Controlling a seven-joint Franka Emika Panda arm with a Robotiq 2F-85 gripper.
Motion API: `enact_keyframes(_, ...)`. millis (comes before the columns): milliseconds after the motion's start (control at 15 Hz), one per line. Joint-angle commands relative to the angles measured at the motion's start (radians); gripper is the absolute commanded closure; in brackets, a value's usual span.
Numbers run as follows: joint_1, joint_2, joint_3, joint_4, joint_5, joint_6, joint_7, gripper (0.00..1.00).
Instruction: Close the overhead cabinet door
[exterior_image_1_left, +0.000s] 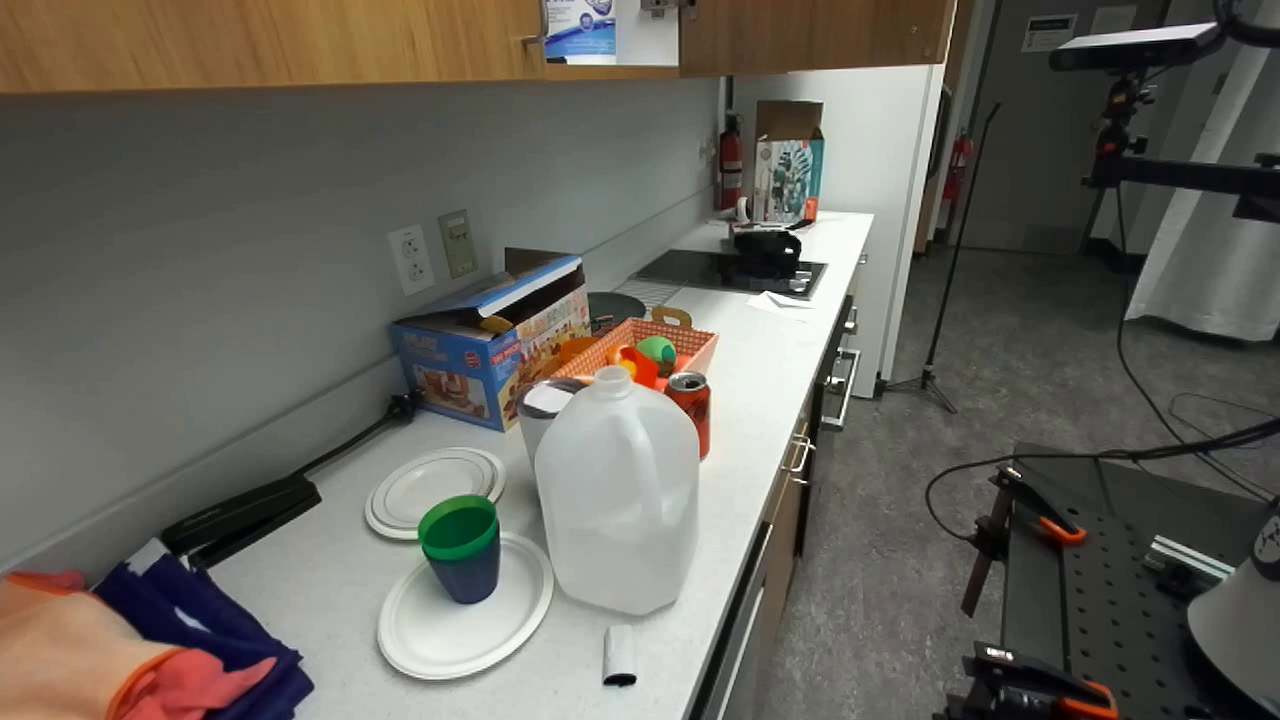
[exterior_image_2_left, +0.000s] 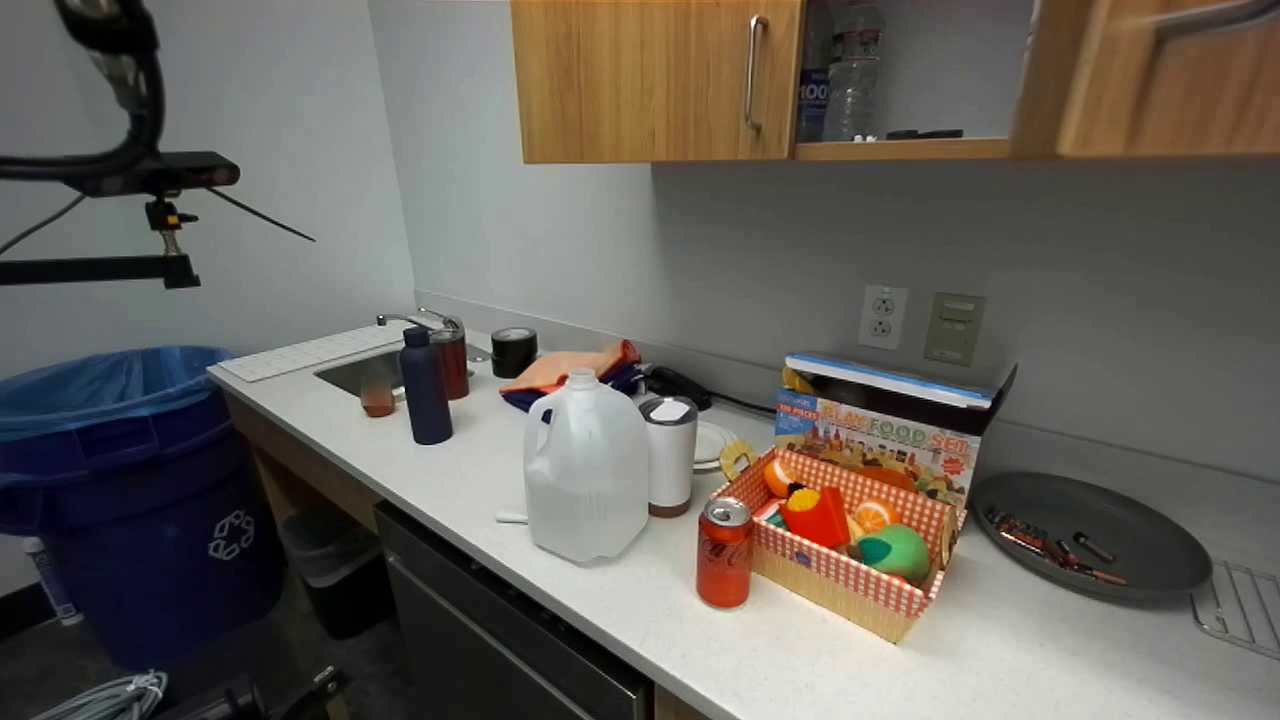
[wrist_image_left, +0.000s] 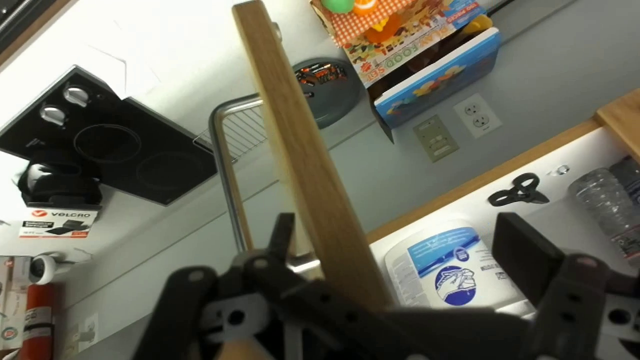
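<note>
Nearest, in the wrist view, the pincer (wrist_image_left: 395, 232) is spread wide, its 2 fingers (wrist_image_left: 525, 255) set well apart. Between them is framed the edge of the overhead cabinet door (wrist_image_left: 310, 150), which is swung open; in both exterior views it is shown standing out from the cabinet (wrist_image_left: 475, 184). The metal handle (wrist_image_left: 228, 175) is seen to the left of the door's edge, near 1 finger; whether it is touched cannot be told. Inside the cabinet, a blue-labelled white tub (wrist_image_left: 455, 270) and a clear bottle (wrist_image_left: 605, 200) are seen.

Below, in an exterior view, a red can (exterior_image_2_left: 725, 560) is set on the white counter (exterior_image_2_left: 960, 680), just beside a checked basket (exterior_image_2_left: 830, 597) filled with toy food (exterior_image_2_left: 820, 515). A clear jug (exterior_image_2_left: 585, 480) is placed near a white tumbler (exterior_image_2_left: 670, 460). Behind the basket a toy food box (exterior_image_2_left: 900, 430) is stood, and to its right a dark plate (exterior_image_2_left: 1150, 530) is strewn with batteries (wrist_image_left: 327, 73).

Farther along, a black stove top (exterior_image_1_left: 690, 268) is laid on the counter, and at the far end a red extinguisher (exterior_image_1_left: 730, 165) is seen near a white fridge (exterior_image_1_left: 868, 160).
</note>
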Motion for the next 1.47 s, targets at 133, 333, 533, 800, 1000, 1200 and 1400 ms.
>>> enact_keyframes(133,0.069,0.009,0.033,0.023,0.062,0.015,0.021,0.00)
enact_keyframes(333,0.082,0.020,0.054,0.020,0.080,0.036,0.039,0.00)
enact_keyframes(533,0.094,0.032,0.074,0.011,0.091,0.059,0.049,0.00)
enact_keyframes(800,0.103,0.040,0.115,-0.005,0.098,0.129,0.086,0.00)
enact_keyframes(1000,0.111,0.036,0.153,-0.039,0.096,0.223,0.113,0.00)
enact_keyframes(1200,0.126,0.045,0.180,-0.063,0.090,0.295,0.145,0.00)
enact_keyframes(1400,0.146,0.063,0.198,-0.077,0.087,0.367,0.175,0.00)
